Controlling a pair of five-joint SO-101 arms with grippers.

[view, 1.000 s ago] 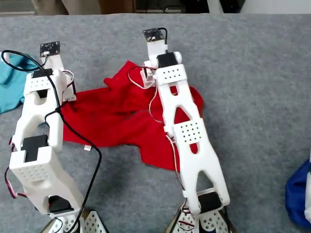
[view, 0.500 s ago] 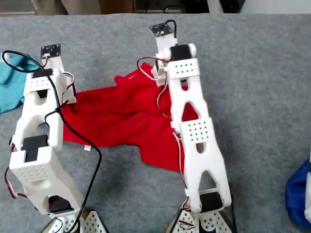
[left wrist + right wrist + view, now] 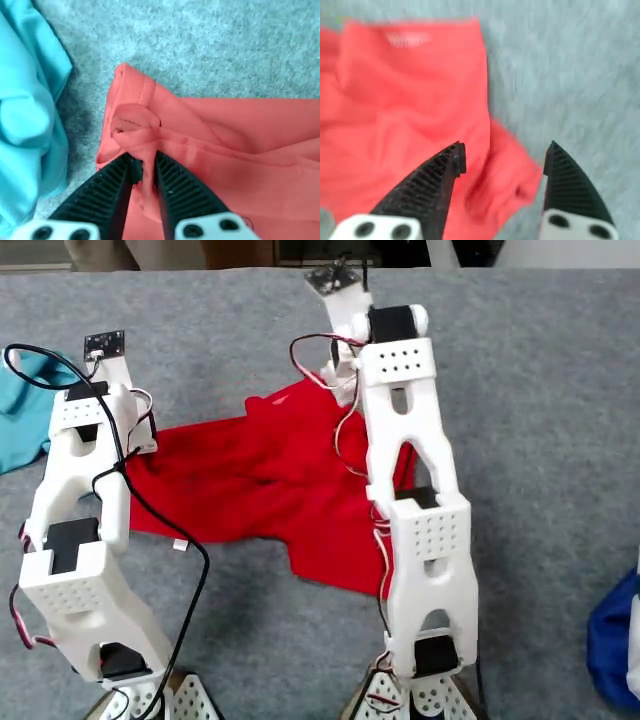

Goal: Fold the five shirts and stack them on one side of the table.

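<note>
The red shirt (image 3: 250, 480) lies open but wrinkly in the middle of the grey table (image 3: 540, 390), between the two arms. The step now looks like getting it flat, ready for a fold. To do this well, I think the two arms should pull softly away from each other so the cloth goes smooth. Each one should grab just an edge, not a thick bunch. The right arm should come down on the far right edge and bite only a little bit of cloth. Pulling too hard could make the shirt slip out or drag it across the table. The left gripper (image 3: 145, 167) is squeezed tight on a small fold of hem at the left end of the red shirt. The right gripper (image 3: 505, 150) is spread wide and holds nothing. It hangs over the far right edge of the shirt, where red cloth meets grey table. I cannot tell if its tips touch the cloth. A teal shirt (image 3: 20, 420) lies at the far left, near the red one, and a blue shirt (image 3: 612, 640) lies at the near right edge.
</note>
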